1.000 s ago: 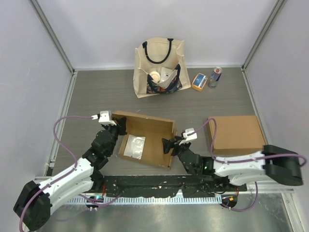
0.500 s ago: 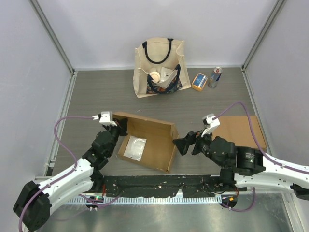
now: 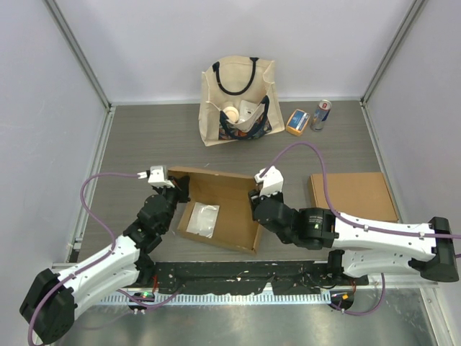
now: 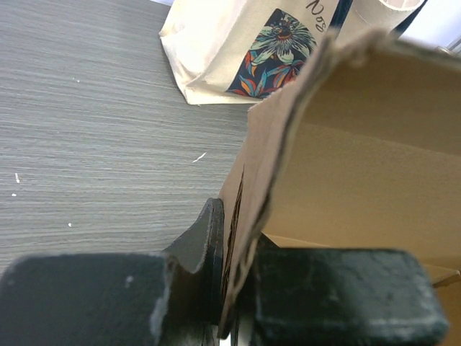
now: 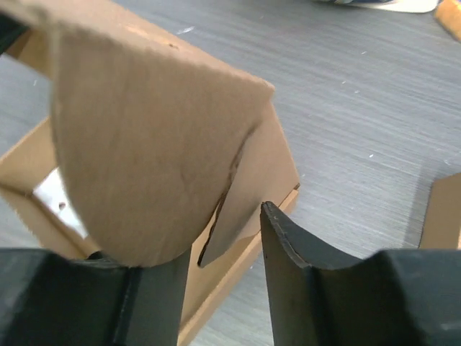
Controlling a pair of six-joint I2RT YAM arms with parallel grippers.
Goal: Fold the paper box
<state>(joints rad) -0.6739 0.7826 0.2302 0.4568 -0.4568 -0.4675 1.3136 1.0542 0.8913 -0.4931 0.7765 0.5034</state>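
right jaws now at box point(image 3: 234, 216) flap

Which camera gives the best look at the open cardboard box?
Top external: the whole box lies open. Left wrist shows only a wall edge pinched in the left tool; right wrist, a rounded flap close up.

Grey wood-grain tabletop point(image 3: 144, 137) is sitting betw. pale walls point(image 3: 216, 36) at 9, 12 & 3 o'clock; metal ledge point(image 3: 238, 321) running along 6; light falling evenly.

The box point(image 3: 230, 209) is matt, rough-edged brown cardboard.
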